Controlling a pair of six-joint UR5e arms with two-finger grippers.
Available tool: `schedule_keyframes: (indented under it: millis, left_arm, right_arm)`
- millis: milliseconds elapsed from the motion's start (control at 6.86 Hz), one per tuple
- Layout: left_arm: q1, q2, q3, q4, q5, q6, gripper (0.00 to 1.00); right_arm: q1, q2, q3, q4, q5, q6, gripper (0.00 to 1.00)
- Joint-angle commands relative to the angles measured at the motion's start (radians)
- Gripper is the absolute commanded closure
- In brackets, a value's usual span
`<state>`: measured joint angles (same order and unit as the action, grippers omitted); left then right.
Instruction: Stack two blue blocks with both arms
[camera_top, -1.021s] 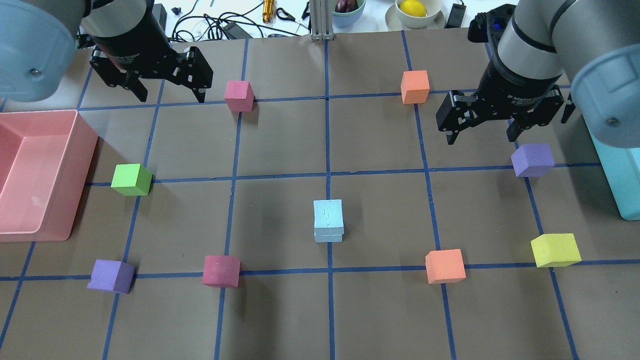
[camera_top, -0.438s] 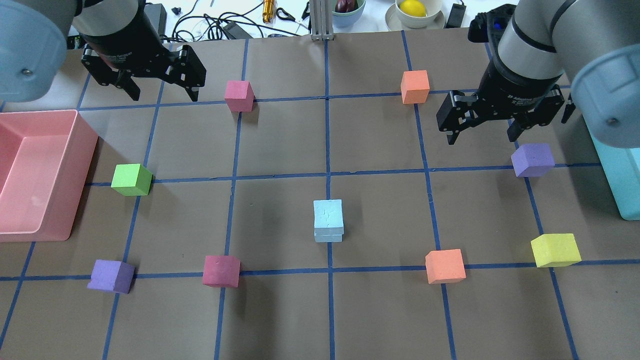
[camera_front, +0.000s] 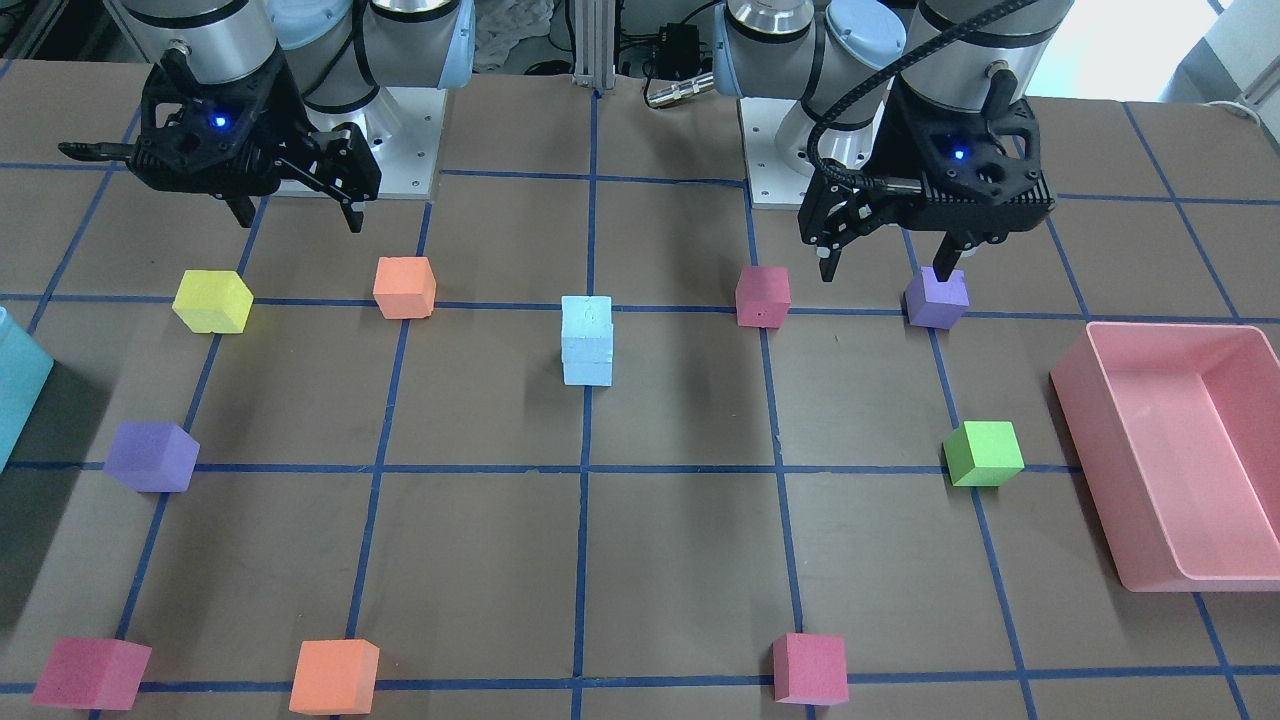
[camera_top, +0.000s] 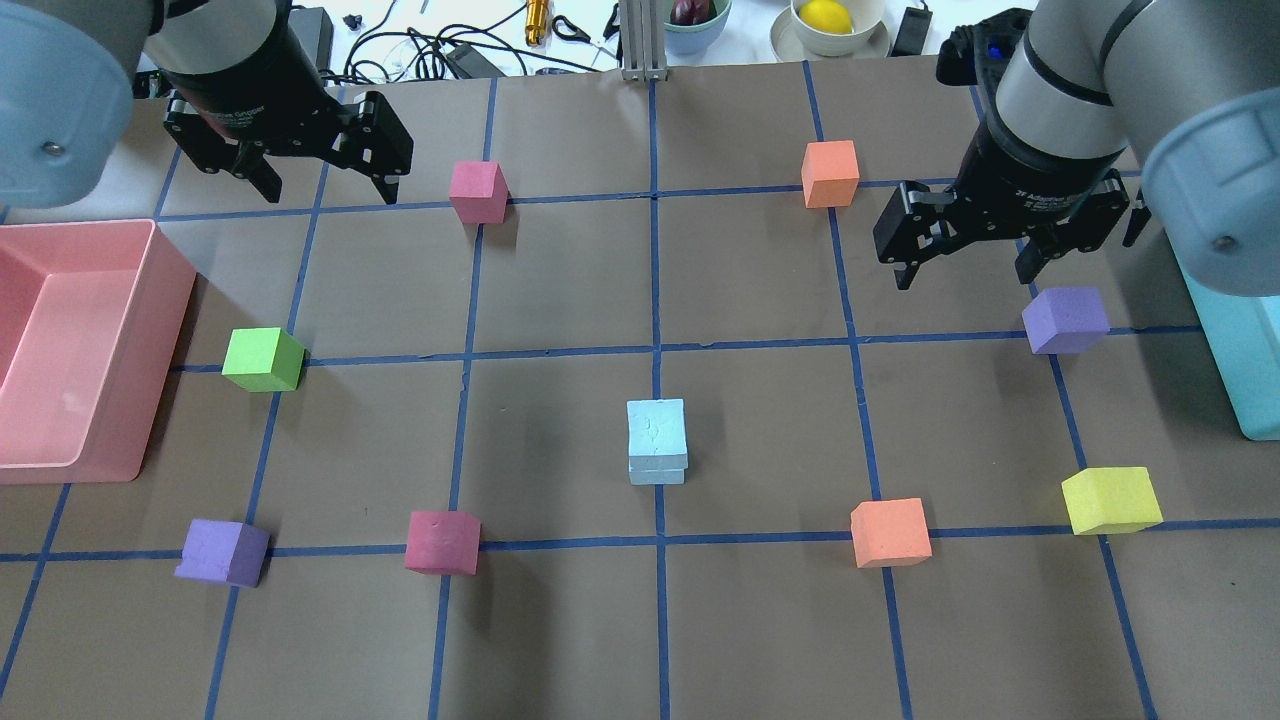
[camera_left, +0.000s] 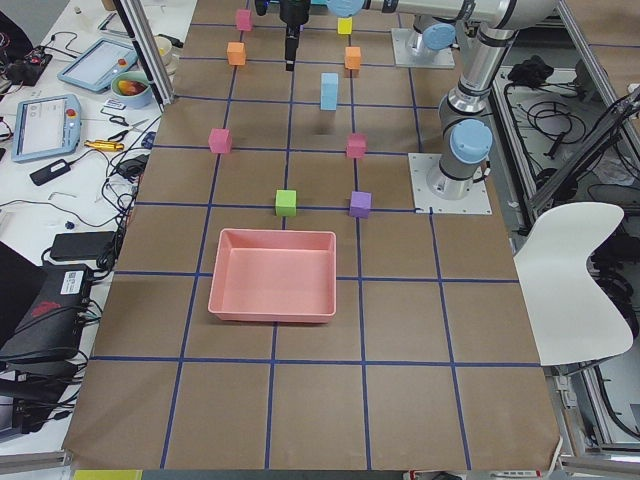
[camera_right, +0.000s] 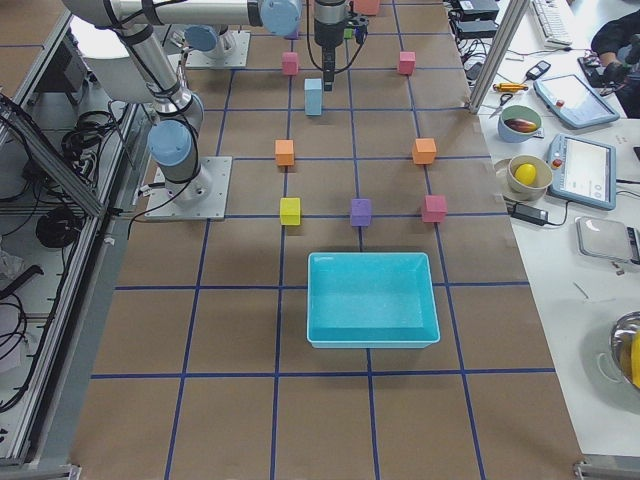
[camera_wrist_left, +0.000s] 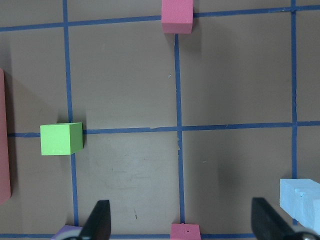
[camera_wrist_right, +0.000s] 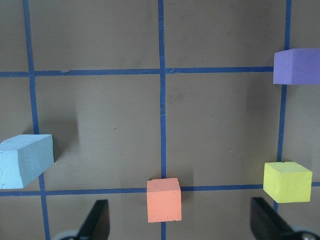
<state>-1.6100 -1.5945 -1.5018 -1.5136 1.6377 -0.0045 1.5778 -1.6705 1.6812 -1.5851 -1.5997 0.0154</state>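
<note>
The two pale blue blocks (camera_top: 657, 440) stand stacked one on the other at the table's centre, the upper one slightly offset. The stack also shows in the front view (camera_front: 587, 340), the left wrist view (camera_wrist_left: 302, 200) and the right wrist view (camera_wrist_right: 25, 160). My left gripper (camera_top: 328, 185) is open and empty, raised at the far left, well away from the stack. It hangs near a purple cube in the front view (camera_front: 885, 265). My right gripper (camera_top: 965, 275) is open and empty, raised at the far right, beside a purple cube (camera_top: 1065, 319).
A pink tray (camera_top: 160, 330) sits at the left edge and a teal container (camera_top: 1240, 350) at the right edge. Scattered cubes: green (camera_top: 262, 359), pink (camera_top: 477, 191), orange (camera_top: 830, 173), yellow (camera_top: 1110, 499), orange (camera_top: 890, 532), crimson (camera_top: 442, 541), purple (camera_top: 222, 551).
My left gripper has barely moved, still open. The right gripper and the blue stack have not moved.
</note>
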Motion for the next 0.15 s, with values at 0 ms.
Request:
schedule_keyframes:
  millis: [0]
  left_arm:
    - [-0.005, 0.010, -0.018, 0.000, -0.001, 0.000, 0.00]
  right_arm:
    - [-0.001, 0.000, 0.000, 0.002, 0.000, 0.000, 0.00]
